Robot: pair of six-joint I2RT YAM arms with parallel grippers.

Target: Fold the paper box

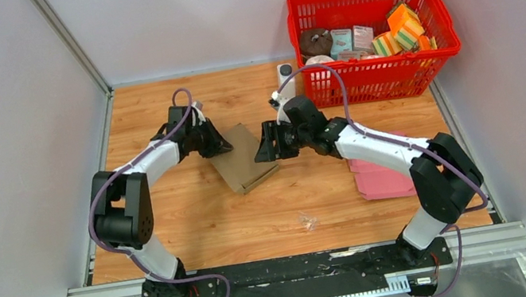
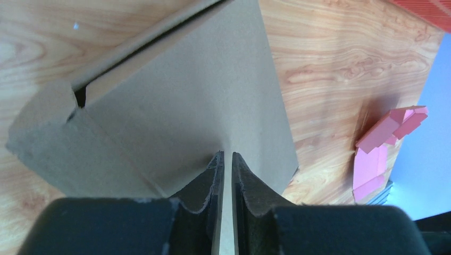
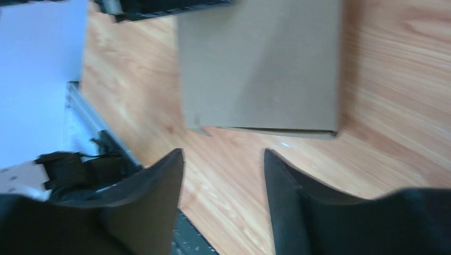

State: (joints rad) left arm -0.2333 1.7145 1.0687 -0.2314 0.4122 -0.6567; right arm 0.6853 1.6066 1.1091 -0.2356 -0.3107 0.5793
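Note:
The paper box (image 1: 242,162) is a flat brown cardboard blank lying on the wooden table between the two arms. My left gripper (image 1: 216,145) is at its far left edge. In the left wrist view the left gripper (image 2: 227,155) is shut and empty, with its fingertips at the flat top of the paper box (image 2: 213,90), and a folded flap (image 2: 48,127) stands up at the left. My right gripper (image 1: 268,148) hovers by the box's right edge. In the right wrist view the right gripper (image 3: 223,154) is open over bare wood, with the box (image 3: 260,69) just ahead.
A red basket (image 1: 369,80) holding several small items stands at the back right. Pink paper sheets (image 1: 382,177) lie under the right arm, and they also show as pink paper (image 2: 380,149) in the left wrist view. A small white bottle (image 1: 285,74) stands left of the basket. A clear scrap (image 1: 307,222) lies near the front.

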